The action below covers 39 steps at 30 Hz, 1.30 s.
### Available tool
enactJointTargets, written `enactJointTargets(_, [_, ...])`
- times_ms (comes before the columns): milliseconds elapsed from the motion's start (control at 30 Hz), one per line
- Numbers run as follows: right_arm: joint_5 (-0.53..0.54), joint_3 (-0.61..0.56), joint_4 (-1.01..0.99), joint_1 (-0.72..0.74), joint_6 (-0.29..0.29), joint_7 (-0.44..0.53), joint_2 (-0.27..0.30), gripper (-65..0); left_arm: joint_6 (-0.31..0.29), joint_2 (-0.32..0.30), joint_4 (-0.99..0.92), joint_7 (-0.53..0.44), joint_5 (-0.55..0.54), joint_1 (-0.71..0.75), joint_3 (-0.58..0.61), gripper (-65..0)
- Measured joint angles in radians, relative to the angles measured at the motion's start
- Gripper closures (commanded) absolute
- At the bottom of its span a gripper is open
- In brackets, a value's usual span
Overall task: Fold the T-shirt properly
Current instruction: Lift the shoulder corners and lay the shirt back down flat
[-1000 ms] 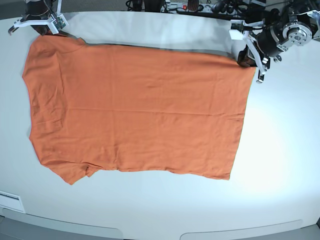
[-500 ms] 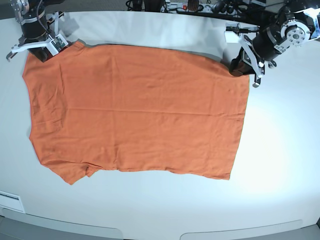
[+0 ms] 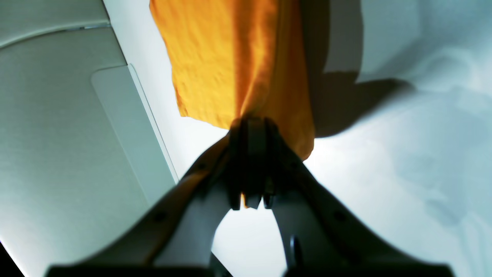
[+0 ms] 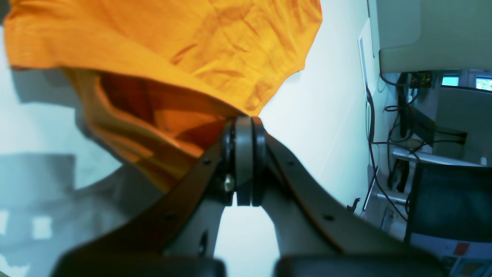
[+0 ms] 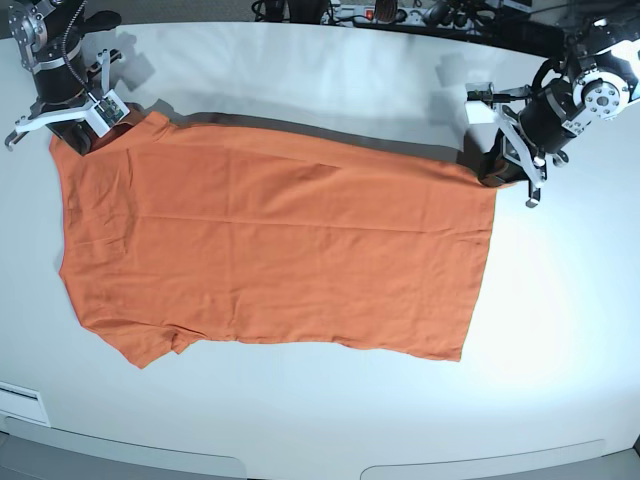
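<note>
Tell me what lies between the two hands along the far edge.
In the base view, only the T-shirt spans from the right hand to the left hand: its far edge, pinched at both corners.

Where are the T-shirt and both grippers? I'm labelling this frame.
T-shirt [image 5: 280, 250], base view, middle of fabric.
Left gripper [image 5: 497, 175], base view, fingertips.
Right gripper [image 5: 80, 135], base view, fingertips.

A white table [image 5: 560, 330] carries the orange T-shirt [image 5: 270, 250], spread flat from its left edge toward the right.
</note>
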Motion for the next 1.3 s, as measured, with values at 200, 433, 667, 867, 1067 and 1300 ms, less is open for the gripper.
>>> enactJointTargets(200, [0.064, 0.001, -0.033, 0.071, 0.035, 0.026, 0.000, 0.0, -0.003, 0.043, -0.031, -0.021, 0.000, -0.006, 0.000, 0.0])
enactJointTargets(433, [0.105, 0.001, -0.117, 0.159, 0.052, 0.027, -0.001, 0.0, -0.021, 0.036, -0.031, -0.040, -0.029, -0.083, 0.000, 0.0])
enactJointTargets(667, [0.183, 0.001, -0.127, 0.222, 0.095, 0.050, -0.001, 0.0, -0.083, 0.035, -0.030, -0.116, -0.106, -0.131, 0.000, 0.0])
enactJointTargets(867, [0.206, 0.001, -0.127, 0.263, 0.098, 0.069, -0.001, 0.0, -0.083, 0.045, -0.032, -0.116, -0.106, -0.132, 0.000, 0.0])
enactJointTargets(1067, [0.208, 0.001, -0.150, 0.284, 0.108, 0.087, -0.002, 0.0, -0.084, 0.106, -0.107, -0.139, -0.121, -0.173, 0.000, 0.0])
enactJointTargets(1300, [0.304, 0.000, -0.304, 0.384, 0.160, 0.103, -0.003, 0.0, -0.090, 0.183, -0.204, -0.173, -0.169, -0.225, 0.000, 0.0])
